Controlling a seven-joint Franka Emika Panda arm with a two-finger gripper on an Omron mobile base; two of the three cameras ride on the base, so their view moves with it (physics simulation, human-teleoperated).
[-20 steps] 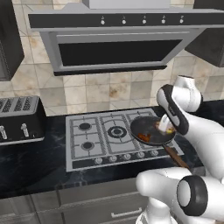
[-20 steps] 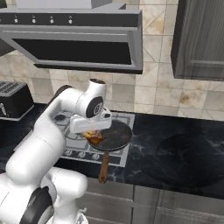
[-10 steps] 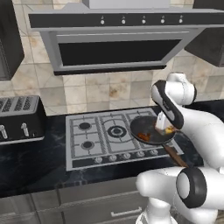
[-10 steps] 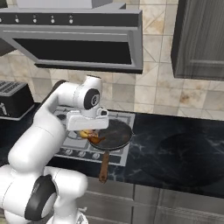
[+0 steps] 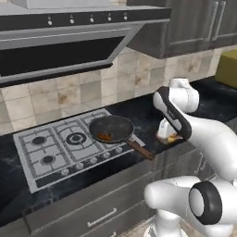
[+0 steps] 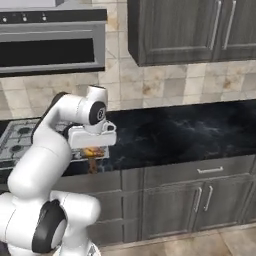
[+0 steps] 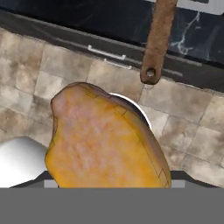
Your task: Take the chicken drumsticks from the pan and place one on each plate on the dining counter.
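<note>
Going left to right in the left base view: the pan (image 5: 111, 128) sits on the stove, its wooden handle (image 5: 141, 150) pointing out toward the front edge of the table (image 5: 139, 113), and one darker chicken drumstick (image 5: 105, 137) lies inside near the front rim. To the right of the handle's end, past the table edge, my gripper (image 5: 168, 137) hangs with the golden-orange drumstick (image 5: 173, 137) between its fingers. In the right base view my gripper (image 6: 92, 151) is under my white hand, just off the table front, with the same orange piece (image 6: 92, 151) in it. Through the hand view the golden drumstick (image 7: 105, 140) sits right up against the camera, its long axis running roughly from upper left to lower right, with floor tiles beyond it and the pan handle (image 7: 156, 41) well above it in that view. My fingertips themselves are covered by the meat, so I judge rather than see it: the jaws stand wide, and I take it they are clamped across the thick part of this piece. What the coming move turns on is that the carried drumstick is in the gripper and clear of the pan, which lies off to my left; neither plate nor the dining counter is before me, so I reckon the base must turn away from the stove to find them.
</note>
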